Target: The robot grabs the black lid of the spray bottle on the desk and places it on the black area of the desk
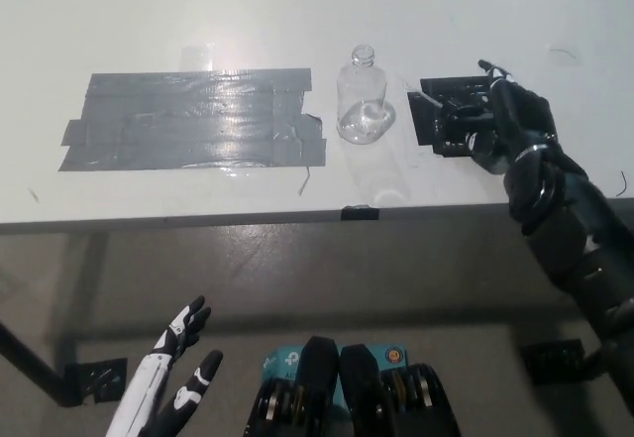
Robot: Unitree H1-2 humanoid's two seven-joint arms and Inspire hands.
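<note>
Landmark: clear spray bottle (365,100), upright on the white desk (149,21), neck open at the top, no lid on it.

1. Left hand (181,378), white with dark fingertips. Well below and to the left of the bottle, in front of the desk's near edge and over the floor. Fingers spread apart, holding nothing, at rest.

2. Grey area (193,120), a patch of overlapping silver-grey tape strips stuck flat on the desk. Lies to the left of the bottle, its right edge just beside the bottle's base. Surface glossy, catching light. Nothing lies on it.

3. Black tape tab (360,213) on the desk's front edge, straight below the bottle.

4. Black lid (448,108), with a thin pale tube projecting from it toward the bottle. Just to the right of the bottle, on a small dark square at the fingertips of the right hand. Outline merges with the dark fingers, so its exact shape cannot be made out.

5. Right hand (495,120), black. To the right of the bottle, over the desk, arm entering from the lower right. Fingers at the lid; whether they actually clasp it cannot be told.
</note>
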